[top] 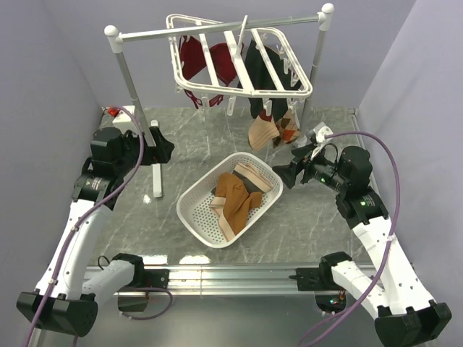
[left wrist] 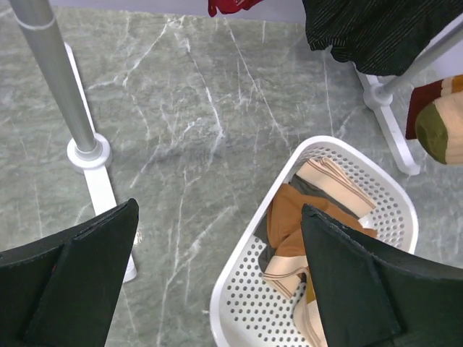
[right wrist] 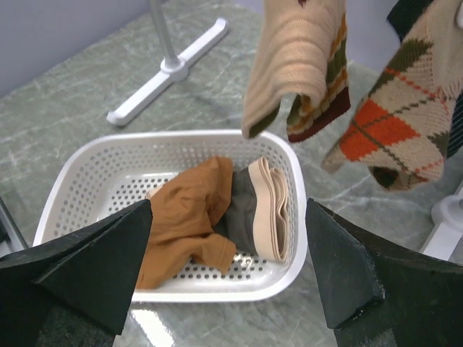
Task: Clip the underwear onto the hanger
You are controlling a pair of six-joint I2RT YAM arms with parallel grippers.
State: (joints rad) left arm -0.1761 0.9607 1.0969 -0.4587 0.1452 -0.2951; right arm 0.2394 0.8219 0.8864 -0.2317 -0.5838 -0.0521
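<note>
While both stand wide open and hold nothing, the left claw and the right claw hover either side of a white basket on the surface. Inside it, the underwear lies crumpled, touching a dark grey garment. The hanger hangs from the rail behind, well apart.

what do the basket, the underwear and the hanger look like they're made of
The basket looks like rigid white moulded plastic, faintly glossy, its walls punched with holes. The underwear seems soft matte cloth, since it crumples into folds; the fibre can't be told. The hanger looks like smooth white plastic, with thin moulded bars.
</note>
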